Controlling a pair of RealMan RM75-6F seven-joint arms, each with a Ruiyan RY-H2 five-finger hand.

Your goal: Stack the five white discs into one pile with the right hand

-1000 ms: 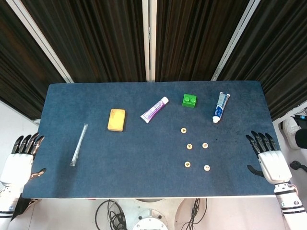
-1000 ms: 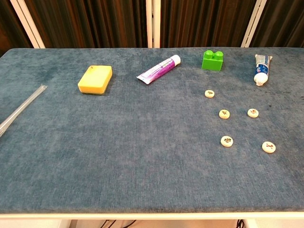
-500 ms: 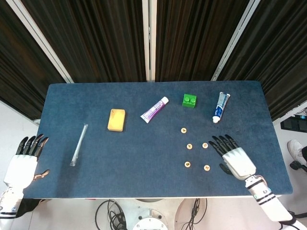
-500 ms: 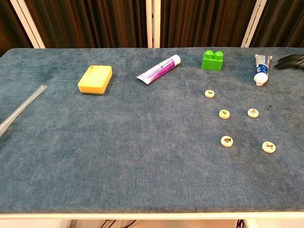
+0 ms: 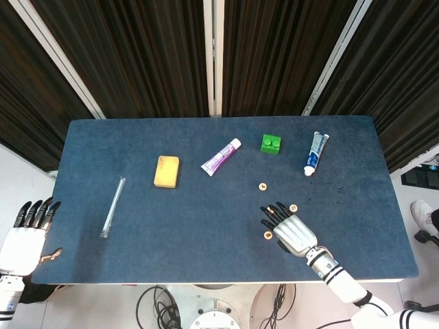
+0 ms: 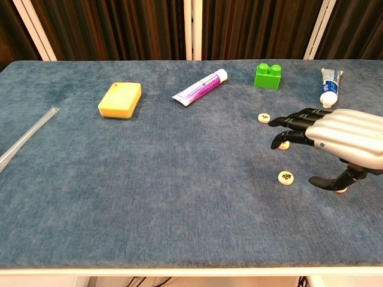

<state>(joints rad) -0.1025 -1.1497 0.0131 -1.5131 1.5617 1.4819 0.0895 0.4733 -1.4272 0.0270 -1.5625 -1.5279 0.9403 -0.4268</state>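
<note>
Your right robot hand [image 5: 291, 232] just swung in from the tabletop [image 5: 206, 226] edge, fingers apart, holding nothing, above the white discs [image 6: 286, 177]; none stacked.

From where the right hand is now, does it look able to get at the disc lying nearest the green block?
Probably yes. The right hand hovers open over the disc cluster, and the disc nearest the green block lies uncovered at, just past the fingertips. Nothing stands between them on the table.
</note>
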